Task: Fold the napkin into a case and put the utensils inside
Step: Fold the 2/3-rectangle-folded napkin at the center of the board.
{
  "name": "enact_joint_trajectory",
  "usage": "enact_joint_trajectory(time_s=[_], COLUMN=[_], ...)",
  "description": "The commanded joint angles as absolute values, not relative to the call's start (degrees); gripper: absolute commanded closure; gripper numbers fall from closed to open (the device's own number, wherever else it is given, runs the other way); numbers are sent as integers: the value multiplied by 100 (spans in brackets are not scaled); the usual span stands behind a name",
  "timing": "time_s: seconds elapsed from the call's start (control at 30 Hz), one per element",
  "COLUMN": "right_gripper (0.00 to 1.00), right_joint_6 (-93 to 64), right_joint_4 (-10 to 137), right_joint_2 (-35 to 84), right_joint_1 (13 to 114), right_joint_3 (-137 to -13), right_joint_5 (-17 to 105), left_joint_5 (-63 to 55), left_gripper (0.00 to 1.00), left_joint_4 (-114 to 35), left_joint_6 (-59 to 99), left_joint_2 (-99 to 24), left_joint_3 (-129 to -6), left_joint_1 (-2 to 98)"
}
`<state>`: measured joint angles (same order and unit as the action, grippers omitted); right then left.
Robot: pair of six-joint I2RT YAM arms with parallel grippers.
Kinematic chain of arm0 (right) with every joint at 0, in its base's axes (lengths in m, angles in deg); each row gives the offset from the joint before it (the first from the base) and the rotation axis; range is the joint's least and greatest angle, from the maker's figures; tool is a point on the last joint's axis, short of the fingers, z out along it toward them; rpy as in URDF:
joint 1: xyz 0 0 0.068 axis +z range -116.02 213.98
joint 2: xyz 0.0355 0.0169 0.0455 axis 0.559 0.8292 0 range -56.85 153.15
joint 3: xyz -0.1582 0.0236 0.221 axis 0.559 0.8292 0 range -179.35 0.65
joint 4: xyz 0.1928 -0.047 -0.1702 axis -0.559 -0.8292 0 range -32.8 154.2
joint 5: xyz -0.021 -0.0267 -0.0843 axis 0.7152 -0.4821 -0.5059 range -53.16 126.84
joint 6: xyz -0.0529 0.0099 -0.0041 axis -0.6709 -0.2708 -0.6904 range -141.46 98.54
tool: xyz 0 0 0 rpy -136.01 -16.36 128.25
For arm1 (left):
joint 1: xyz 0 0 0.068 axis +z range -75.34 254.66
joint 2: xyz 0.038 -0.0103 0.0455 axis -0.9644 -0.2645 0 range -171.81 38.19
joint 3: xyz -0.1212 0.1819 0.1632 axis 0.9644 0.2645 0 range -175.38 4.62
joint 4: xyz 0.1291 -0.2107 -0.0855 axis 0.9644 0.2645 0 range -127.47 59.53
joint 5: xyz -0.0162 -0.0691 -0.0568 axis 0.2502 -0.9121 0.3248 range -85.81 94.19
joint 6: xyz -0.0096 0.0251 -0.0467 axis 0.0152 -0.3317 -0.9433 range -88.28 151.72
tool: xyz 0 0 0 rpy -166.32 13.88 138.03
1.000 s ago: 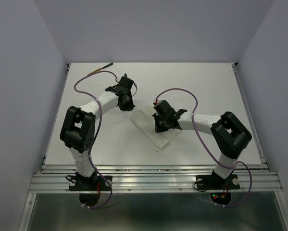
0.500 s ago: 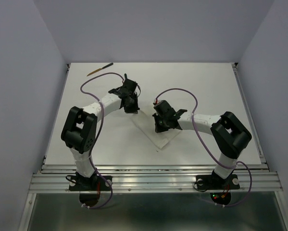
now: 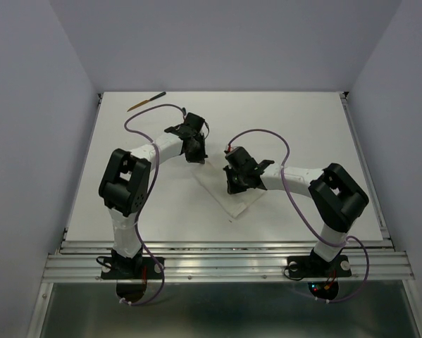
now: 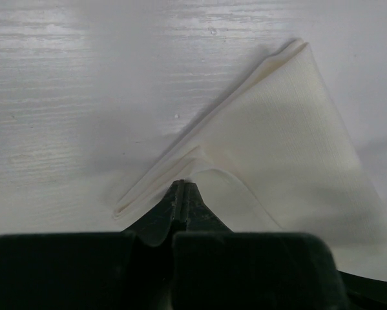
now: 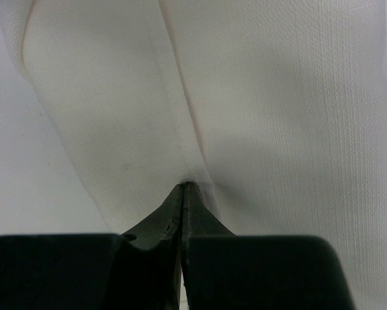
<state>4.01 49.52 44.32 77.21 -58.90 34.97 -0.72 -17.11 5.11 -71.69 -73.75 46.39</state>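
White table (image 3: pixel 302 127), folded napkin (image 3: pixel 218 191) lying about mid-table, and 1 brown utensil (image 3: pixel 146 101) way off by the far left corner.

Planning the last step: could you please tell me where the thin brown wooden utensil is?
In the top view, the thin brown wooden utensil lies near the table's far left corner, beyond the left arm, apart from the white cloth napkin.
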Motion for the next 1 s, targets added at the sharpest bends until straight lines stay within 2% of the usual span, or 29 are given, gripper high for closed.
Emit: enact_joint_trajectory(time_s=[0.0,0.57,0.67,0.7,0.73,0.9,0.97], right_gripper=[99,99,91,82,78,71,64], right_joint_6=[350,218,113,8,-19,-124,-186], right_joint_4=[4917,5084,5119,5110,5093,5093,5101], right_joint_2=[4590,4380,4124,3984,3931,3956,4219], right_joint_1=[7793,7793,7793,7793,7723,6889,6530], right_joint_3=[-5938,-5727,-5735,-5779,-5884,-6376,-6745], right_joint_5=[3332,3481,3193,3122,3043,3314,3576], left_joint_5=[-126,-258,-223,-223,-214,-214,-214], left_gripper=[100,100,100,100,100,100,100], left_joint_4=[-1822,-2033,-2016,-2016,-2016,-2024,-2024], left_joint_6=[606,518,536,544,553,553,562], left_joint_2=[-7228,-7747,-7703,-7694,-7677,-7677,-7686], left_joint_3=[-7703,-7791,-7713,-7695,-7686,-7668,-7677], left_joint_1=[4636,4636,4636,4636,4645,4636,4636])
